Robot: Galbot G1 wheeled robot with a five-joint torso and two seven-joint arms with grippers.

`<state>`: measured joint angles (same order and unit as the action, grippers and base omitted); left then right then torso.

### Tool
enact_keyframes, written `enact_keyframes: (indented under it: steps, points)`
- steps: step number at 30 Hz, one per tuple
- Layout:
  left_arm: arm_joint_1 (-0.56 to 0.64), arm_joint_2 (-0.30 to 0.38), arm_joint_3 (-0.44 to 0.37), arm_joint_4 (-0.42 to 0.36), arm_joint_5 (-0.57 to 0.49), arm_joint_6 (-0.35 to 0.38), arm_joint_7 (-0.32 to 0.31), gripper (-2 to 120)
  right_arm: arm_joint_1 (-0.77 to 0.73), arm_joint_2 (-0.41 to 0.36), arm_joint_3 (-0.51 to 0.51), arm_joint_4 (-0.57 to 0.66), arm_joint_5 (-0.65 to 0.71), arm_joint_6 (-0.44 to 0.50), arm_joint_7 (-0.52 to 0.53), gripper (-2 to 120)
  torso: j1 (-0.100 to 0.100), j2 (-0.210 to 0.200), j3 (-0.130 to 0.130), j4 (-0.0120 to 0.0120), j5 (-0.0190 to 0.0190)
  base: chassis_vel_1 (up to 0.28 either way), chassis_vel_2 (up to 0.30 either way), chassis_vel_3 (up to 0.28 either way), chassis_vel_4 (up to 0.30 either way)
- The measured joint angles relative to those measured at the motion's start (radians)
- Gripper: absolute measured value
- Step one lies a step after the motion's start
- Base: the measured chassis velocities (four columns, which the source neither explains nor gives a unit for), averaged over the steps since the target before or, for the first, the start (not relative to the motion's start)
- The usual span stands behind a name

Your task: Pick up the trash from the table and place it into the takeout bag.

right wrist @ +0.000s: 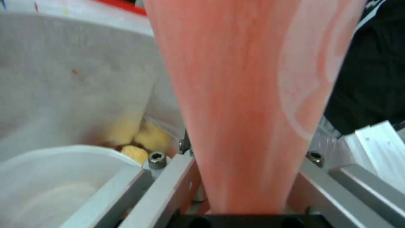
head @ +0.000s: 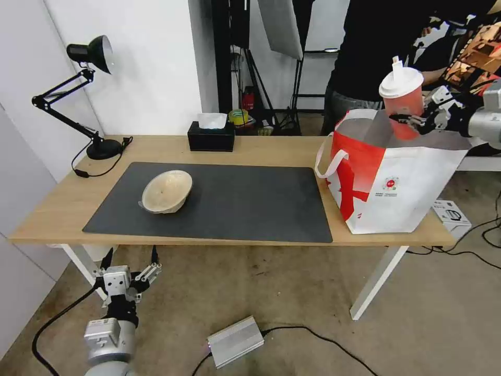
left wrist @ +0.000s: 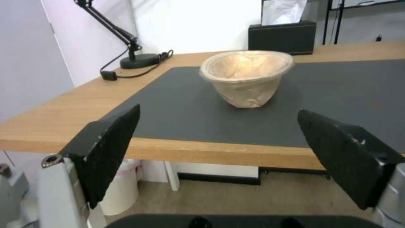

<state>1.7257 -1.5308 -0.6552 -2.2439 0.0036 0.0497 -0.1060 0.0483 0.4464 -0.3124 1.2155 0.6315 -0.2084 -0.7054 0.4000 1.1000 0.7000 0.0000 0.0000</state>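
A red drink cup (head: 401,99) with a white domed lid hangs upright over the open mouth of the red-and-white takeout bag (head: 389,180), which stands at the right end of the table (head: 261,149). My right gripper (head: 409,121) is shut on the cup's lower half. In the right wrist view the cup (right wrist: 253,95) rises between the fingers, and a white plastic bowl (right wrist: 55,180) lies inside the bag against its foil lining (right wrist: 63,79). The beige bowl (head: 167,191) (left wrist: 246,77) sits on the dark mat (head: 245,203). My left gripper (head: 130,271) is held open in front of the table's front edge, facing it.
A black tissue box (head: 211,137) and a black desk lamp (head: 88,94) stand along the table's far edge. A person (head: 376,52) stands behind the bag. On the floor lie a silver box (head: 236,340) with cables and a small white box (head: 451,214).
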Motion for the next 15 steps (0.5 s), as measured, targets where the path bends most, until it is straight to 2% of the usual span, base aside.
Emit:
enact_keyframes:
  steps: [15]
  points:
    - [-0.004, -0.003, 0.001, 0.002, 0.001, -0.001, 0.0, 100, -0.017, 0.002, -0.002, -0.028, -0.046, 0.024, -0.037, 7, 0.0, 0.0, 0.0, 0.0, -0.0001, 0.0, 0.0, 0.0, 0.0]
